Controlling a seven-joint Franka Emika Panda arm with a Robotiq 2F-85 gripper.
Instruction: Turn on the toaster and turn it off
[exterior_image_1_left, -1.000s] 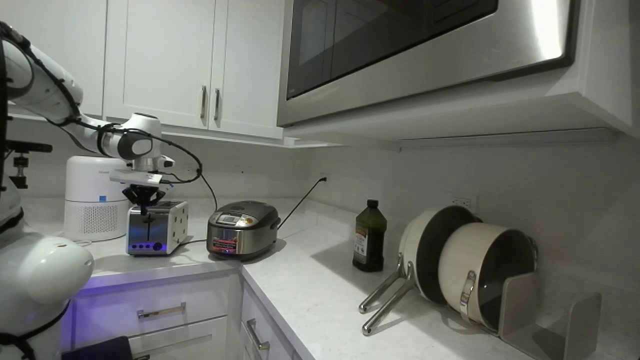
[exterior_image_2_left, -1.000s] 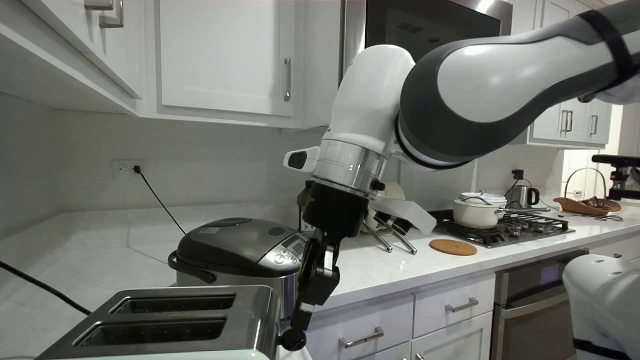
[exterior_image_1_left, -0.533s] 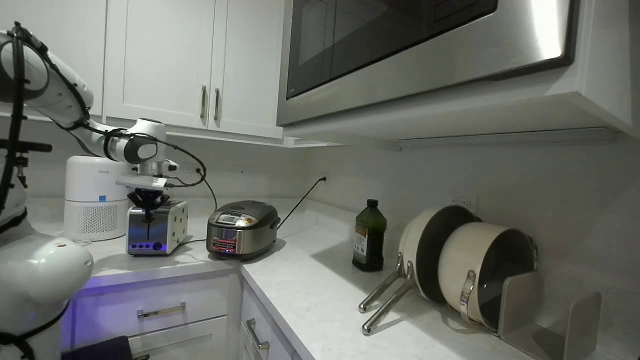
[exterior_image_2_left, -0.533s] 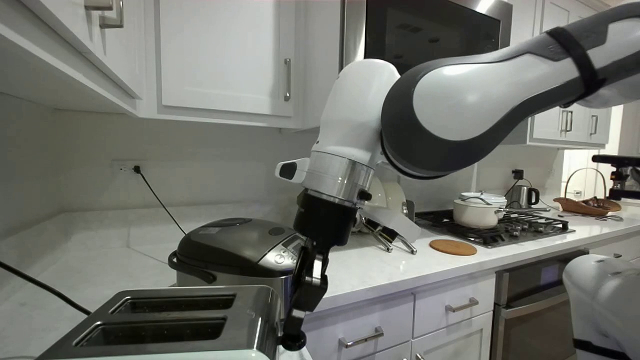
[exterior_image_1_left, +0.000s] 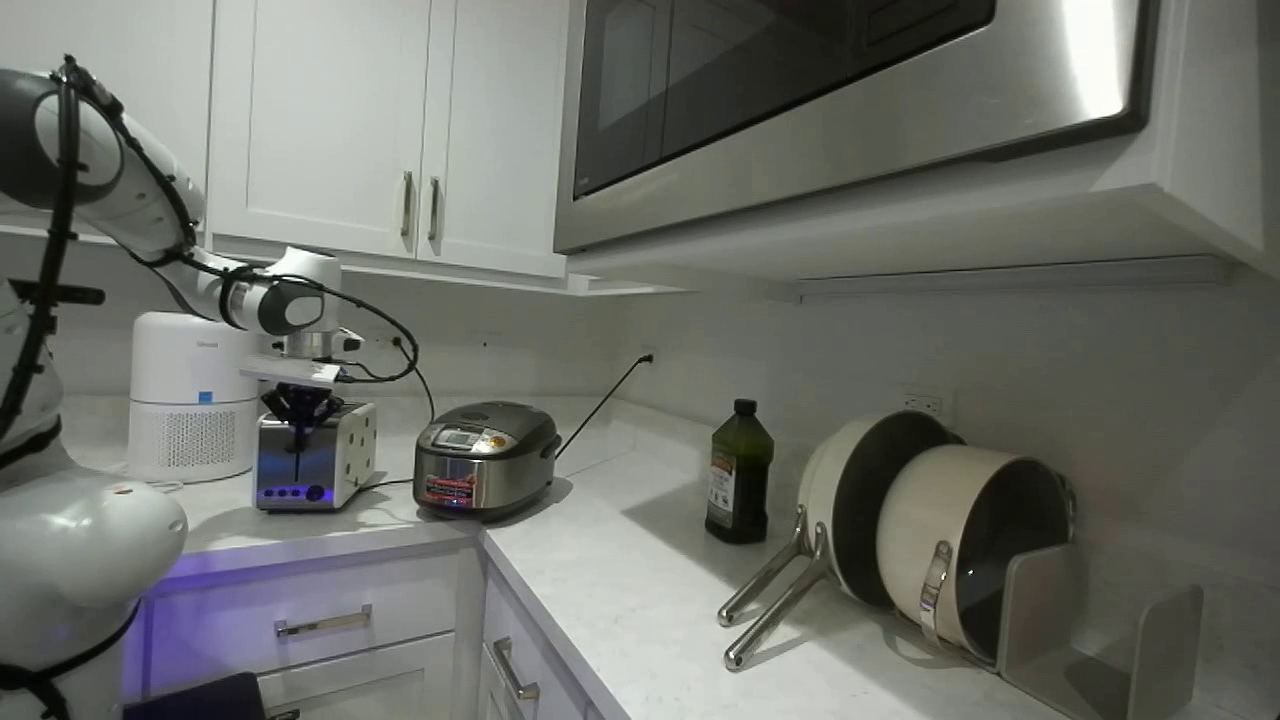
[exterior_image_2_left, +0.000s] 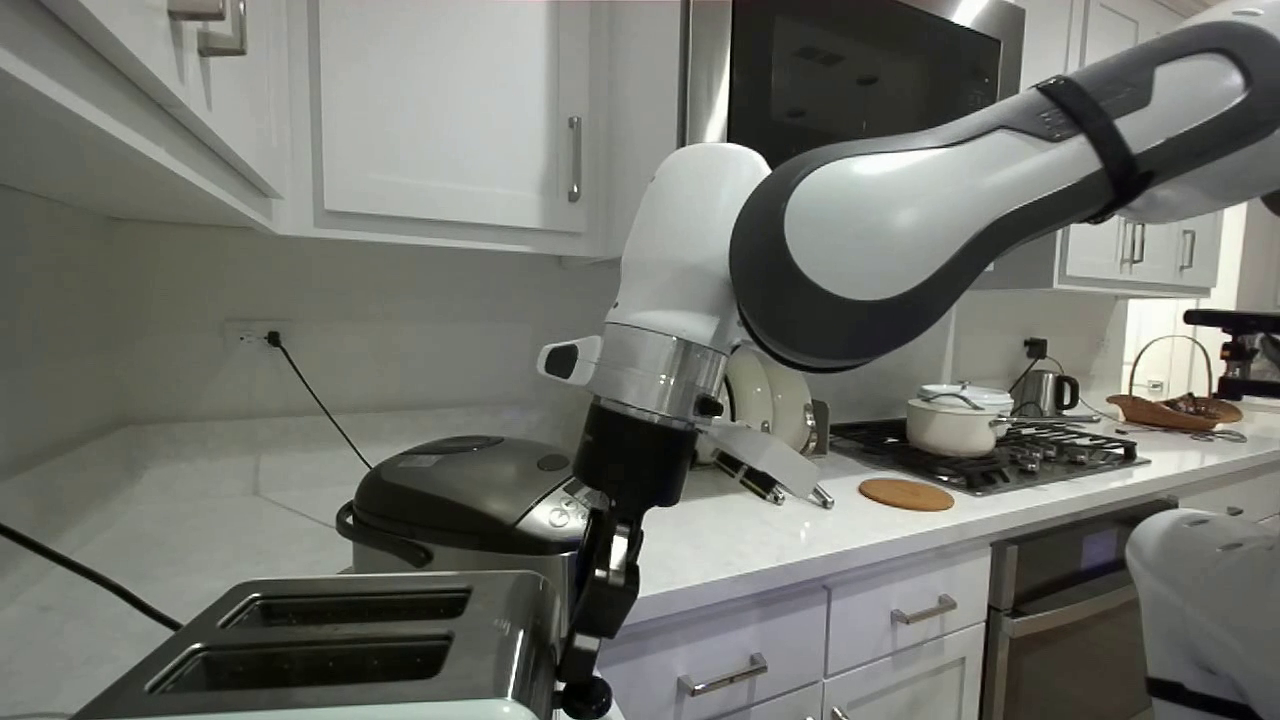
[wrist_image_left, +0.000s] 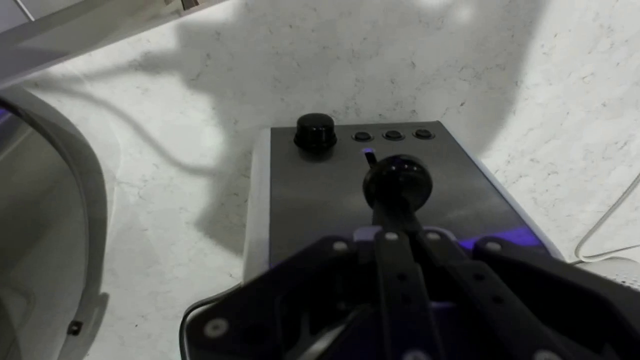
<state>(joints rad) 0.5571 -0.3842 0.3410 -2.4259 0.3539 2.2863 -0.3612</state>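
Observation:
The toaster, silver with a blue-lit row of controls low on its front, sits on the counter. Its two slots show in an exterior view, and nothing can be seen sticking out of the toaster. In the wrist view its front carries a black round lever knob, a dial and three small buttons. My gripper is shut and points down at the front face, its tips appearing to press on the knob from above. Nothing shows between the fingers, though the tips are dark.
A steel rice cooker stands close beside the toaster, with a white cylindrical appliance on the far side. Upper cabinets hang above the arm. Farther along are a dark bottle and pans.
My arm has come forward and lower over the toaster's front. The lever knob has slid a little downward beneath the fingertips. The gripper has stayed shut.

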